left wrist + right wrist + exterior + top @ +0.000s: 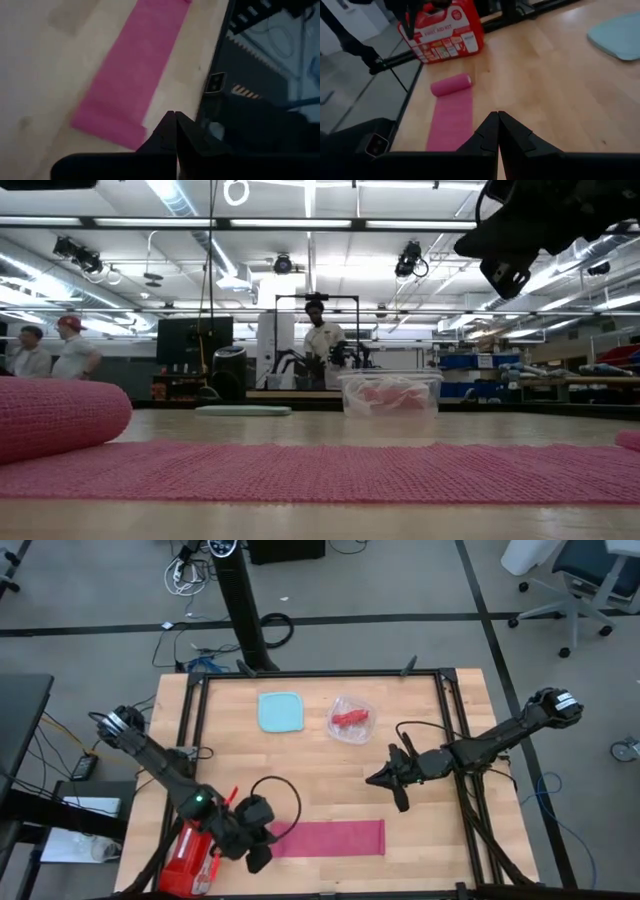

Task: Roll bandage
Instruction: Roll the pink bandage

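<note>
The pink bandage (330,838) lies flat along the table's near edge, and its left end is wound into a short roll (451,84) that rests on the wood. In the low view the roll (50,415) sits at the left of the flat strip (330,470). My left gripper (262,862) is shut and hovers just beside the rolled end (107,122), near the table's front edge, touching nothing. My right gripper (372,780) is shut too. It hangs above mid-table, beyond the strip's right half, and points toward the table's left.
A red first-aid case (190,850) stands at the near left corner, close behind my left arm. A light blue lid (280,711) and a clear tub (351,719) holding a red lump sit at the far side. A black frame (455,740) borders the table. People stand in the room beyond.
</note>
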Controlling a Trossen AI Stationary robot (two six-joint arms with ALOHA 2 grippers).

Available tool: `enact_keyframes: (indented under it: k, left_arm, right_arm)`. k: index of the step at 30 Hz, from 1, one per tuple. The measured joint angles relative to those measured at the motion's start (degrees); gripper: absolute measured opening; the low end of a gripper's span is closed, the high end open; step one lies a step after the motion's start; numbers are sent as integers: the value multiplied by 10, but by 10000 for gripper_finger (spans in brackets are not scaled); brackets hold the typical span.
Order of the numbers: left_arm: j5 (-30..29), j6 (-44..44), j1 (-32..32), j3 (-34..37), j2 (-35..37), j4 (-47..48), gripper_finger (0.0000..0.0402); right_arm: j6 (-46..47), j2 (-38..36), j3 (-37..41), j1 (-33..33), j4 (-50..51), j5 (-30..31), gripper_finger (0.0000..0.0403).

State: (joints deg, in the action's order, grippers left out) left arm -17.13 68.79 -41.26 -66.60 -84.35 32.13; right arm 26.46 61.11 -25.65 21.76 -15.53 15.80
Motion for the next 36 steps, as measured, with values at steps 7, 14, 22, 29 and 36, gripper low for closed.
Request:
enact_keyframes:
  k: [7,14,22,29,36]
  left_arm:
    - [5,155,-12,1,-36,-5,1]
    - [54,202,0,1,-72,9,1]
    - [96,72,3,1,-91,67,1]
    - [97,-140,4,1,-109,65,1]
    - [98,-239,8,1,-160,70,1]
  right_arm:
    - [17,75,-4,25,-17,14,11]
    - [-17,151,-30,25,-22,-4,11]
    - [-99,208,-66,25,-27,-84,11]
    - [-89,203,-65,28,-21,-106,11]
    - [-66,194,-64,54,34,-195,11]
